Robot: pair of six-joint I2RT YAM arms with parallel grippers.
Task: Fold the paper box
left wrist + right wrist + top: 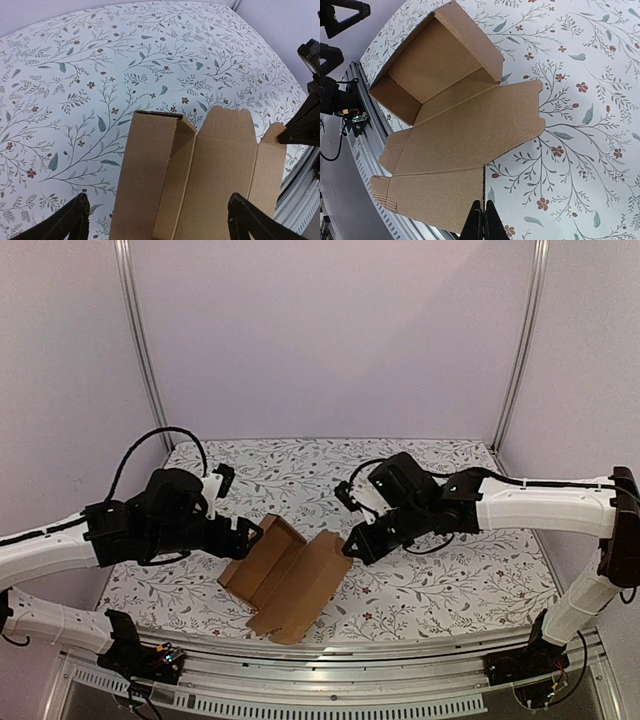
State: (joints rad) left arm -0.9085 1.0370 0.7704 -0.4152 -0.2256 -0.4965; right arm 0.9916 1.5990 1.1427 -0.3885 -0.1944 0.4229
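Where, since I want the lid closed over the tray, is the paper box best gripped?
Pinch the paper box at the lid flap's free edge, coming from the right: the flap is a thin single sheet, seemingly lifted there, so a pinch holds it. The right gripper looks shut on it; the open left gripper is clear of the tray.

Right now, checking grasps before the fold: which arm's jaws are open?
The left arm: its jaws stand wide apart clear of the paper box, while the right arm's are shut at its edge.
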